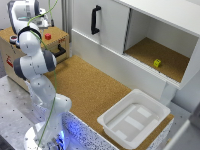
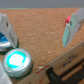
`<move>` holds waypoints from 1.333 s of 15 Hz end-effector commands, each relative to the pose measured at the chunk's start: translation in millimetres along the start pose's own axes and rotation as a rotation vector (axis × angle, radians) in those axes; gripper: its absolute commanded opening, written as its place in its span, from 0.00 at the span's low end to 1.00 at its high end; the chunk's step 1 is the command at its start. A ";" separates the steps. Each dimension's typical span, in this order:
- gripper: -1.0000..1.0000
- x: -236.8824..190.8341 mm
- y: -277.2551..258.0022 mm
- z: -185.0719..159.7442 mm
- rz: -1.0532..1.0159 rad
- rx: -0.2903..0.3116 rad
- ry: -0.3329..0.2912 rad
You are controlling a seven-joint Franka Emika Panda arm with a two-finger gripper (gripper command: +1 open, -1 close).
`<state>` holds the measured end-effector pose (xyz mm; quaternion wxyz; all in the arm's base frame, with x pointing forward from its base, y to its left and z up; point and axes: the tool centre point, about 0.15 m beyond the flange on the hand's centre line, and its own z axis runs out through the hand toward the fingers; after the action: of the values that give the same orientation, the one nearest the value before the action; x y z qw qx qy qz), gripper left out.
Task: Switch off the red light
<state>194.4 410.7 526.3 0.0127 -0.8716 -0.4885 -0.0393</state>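
Hovering over the cork-topped wooden box [image 1: 15, 37] at the exterior view's left, the grey two-fingered gripper [image 2: 40, 30] has its jaws spread wide, holding nothing. One small raised red square light [image 1: 48, 36] sits on that box top toward its right edge, just above one black drawer handle [image 1: 60, 51]. Pressing it well probably means centring one fingertip over the button and coming straight down. Further right stand one white cabinet [image 1: 107, 22] with one black door handle [image 1: 95, 19], one yellow-green cube [image 1: 157, 63] inside the open compartment, and one white plastic tray [image 1: 107, 120].
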 end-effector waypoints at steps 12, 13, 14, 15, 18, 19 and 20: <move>1.00 127.4 -103.6 -2.5 -0.150 -0.065 -0.138; 1.00 138.3 -110.9 1.5 -0.170 -0.057 -0.159; 1.00 146.9 -118.7 4.7 -0.197 -0.050 -0.180; 1.00 153.6 -126.7 8.8 -0.227 -0.046 -0.205; 1.00 169.9 -144.9 16.0 -0.271 -0.062 -0.241; 1.00 172.5 -148.8 16.9 -0.284 -0.073 -0.246; 1.00 175.1 -153.6 18.7 -0.299 -0.087 -0.248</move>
<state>157.0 562.9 505.3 0.0498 -0.7991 -0.5970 -0.0500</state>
